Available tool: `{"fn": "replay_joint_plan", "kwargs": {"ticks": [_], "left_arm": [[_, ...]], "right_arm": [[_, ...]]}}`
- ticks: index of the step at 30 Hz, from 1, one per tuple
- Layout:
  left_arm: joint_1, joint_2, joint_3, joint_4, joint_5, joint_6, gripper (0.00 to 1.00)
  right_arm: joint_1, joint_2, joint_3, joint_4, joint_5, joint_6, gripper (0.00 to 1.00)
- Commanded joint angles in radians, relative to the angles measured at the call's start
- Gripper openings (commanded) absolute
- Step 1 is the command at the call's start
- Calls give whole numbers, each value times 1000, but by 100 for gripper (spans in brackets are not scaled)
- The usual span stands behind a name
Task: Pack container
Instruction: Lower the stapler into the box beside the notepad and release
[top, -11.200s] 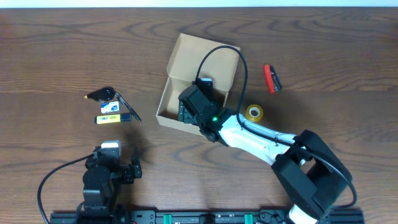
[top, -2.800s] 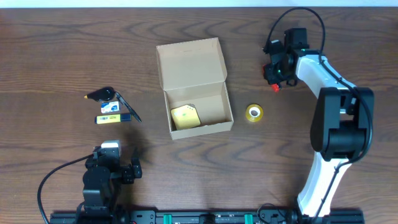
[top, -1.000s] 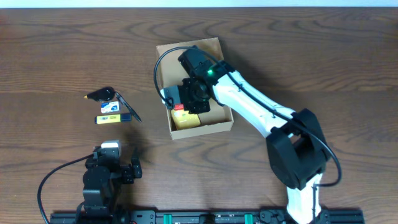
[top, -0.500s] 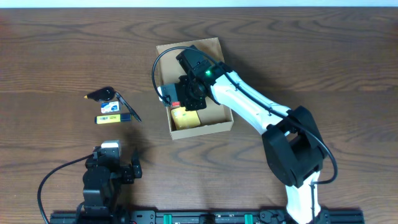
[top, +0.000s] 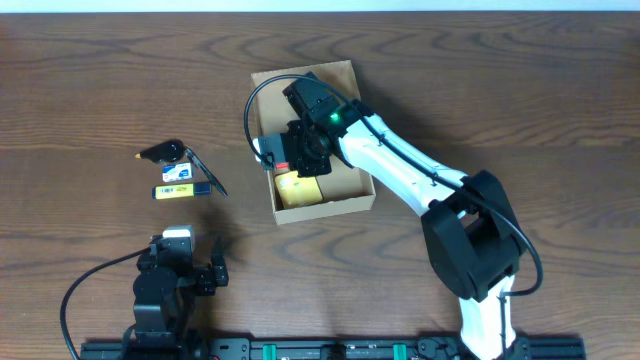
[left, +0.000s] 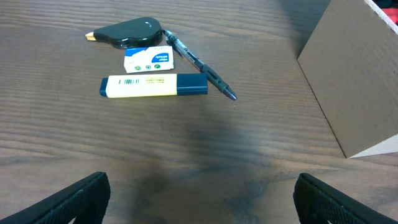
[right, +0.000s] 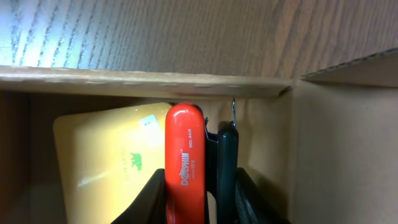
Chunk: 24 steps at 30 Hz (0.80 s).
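Wood table (top: 520, 80): open container (top: 325, 208) ca. 12 o'clock of centre. R gripper (top: 288, 163) inside, at its 9 o'clock; jaws clamp red-handled tool (right: 185, 155) by yellow pad (right: 106, 162). L gripper (left: 202, 199): jaws wide, empty.

On the worktop (left: 186, 155) I see a black teardrop-shaped case (left: 130, 32), a white-and-blue block (left: 147, 60) just beside it, then a yellow highlighter (left: 153, 86) with a dark blue cap. A dark pen (left: 199, 65) lies diagonally along their right side. My right wrist view shows a red-handled tool (right: 185, 162) in front of a yellow pad (right: 106, 162).
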Motion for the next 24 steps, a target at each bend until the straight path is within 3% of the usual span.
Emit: {"fn": "replay_joint_plan", "kwargs": {"ticks": [1, 15, 20, 24], "left_arm": [[-4, -6, -7, -2, -5, 6, 95], [-4, -6, -7, -2, -5, 6, 95], [-4, -6, -7, -2, -4, 6, 95], [-4, -6, -7, -2, -4, 6, 95]], "right_arm": [[8, 14, -1, 14, 19, -10, 1], [7, 14, -1, 37, 26, -1, 1], [8, 14, -1, 44, 25, 37, 18], [8, 14, -1, 45, 25, 37, 25]]}}
